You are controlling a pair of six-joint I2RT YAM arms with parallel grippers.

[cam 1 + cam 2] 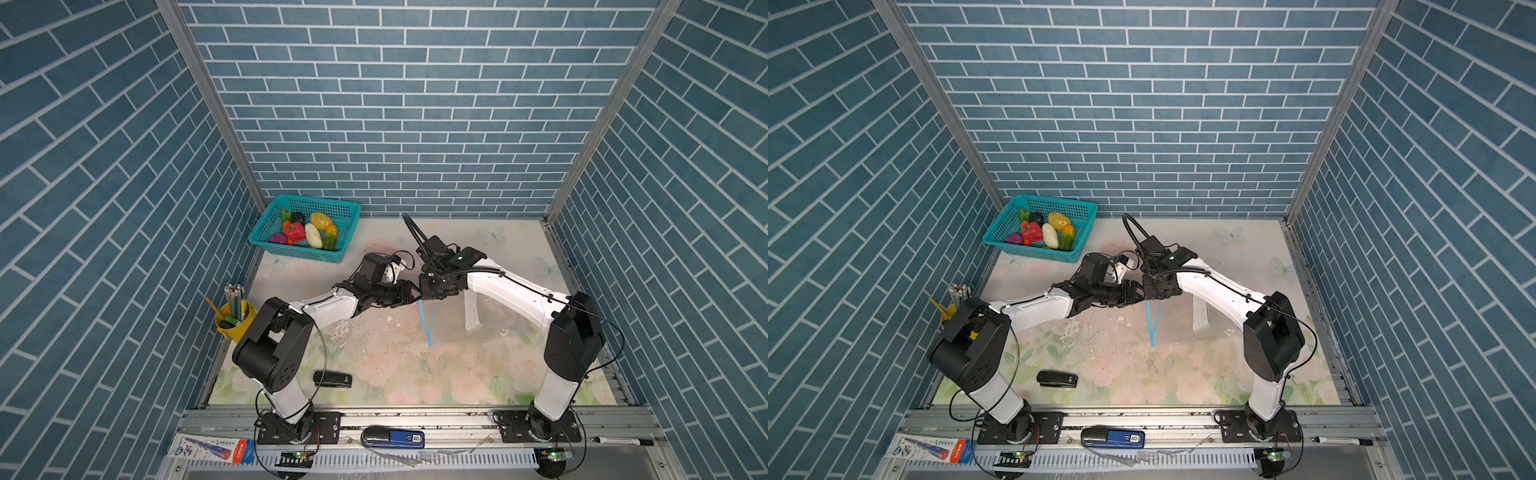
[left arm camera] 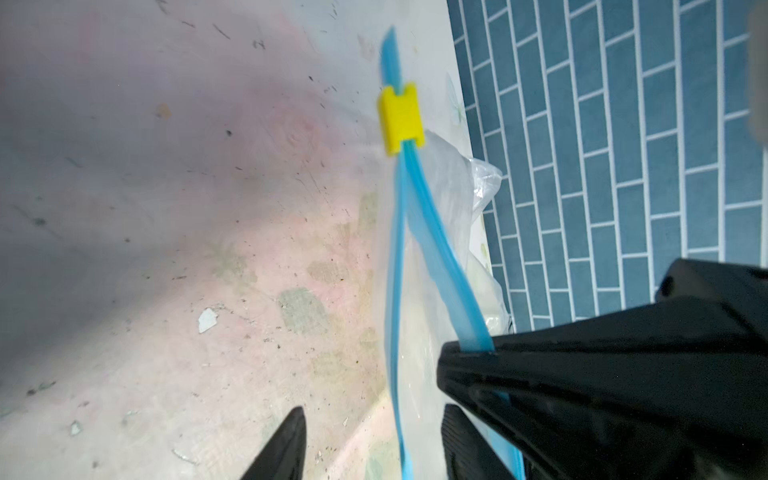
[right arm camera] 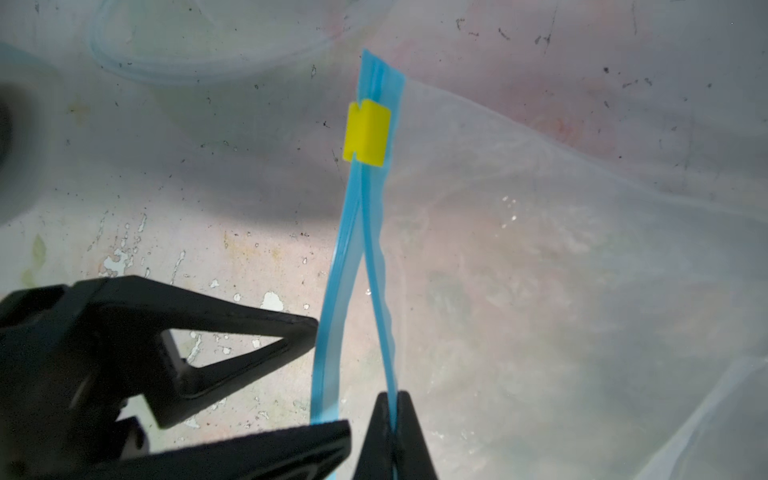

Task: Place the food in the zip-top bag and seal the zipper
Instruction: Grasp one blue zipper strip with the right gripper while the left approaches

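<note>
My right gripper is pressed together on one lip of the zipper, pinching the blue strip between its tips. My left gripper sits just beside it, tip to tip in both top views. Its jaws are spread with the other lip running through the gap, and I cannot see either finger touching it. The two lips part at my grippers and meet again further along at the yellow slider.

Below me is the table, covered with a pale flowered sheet that is scratched, speckled with dark marks and chipped white in places. Blue brick-pattern walls close it in at the back and on both sides.

The clear bag lies crumpled on the table under my right arm. Its mouth edge is lifted to my grippers, and the strip slopes down from them towards the near side of the table.

The toy food is all in the teal basket at the back left corner, well apart from my grippers and the bag. A black stapler lies near the front. A yellow cup of pencils stands at the left edge.
</note>
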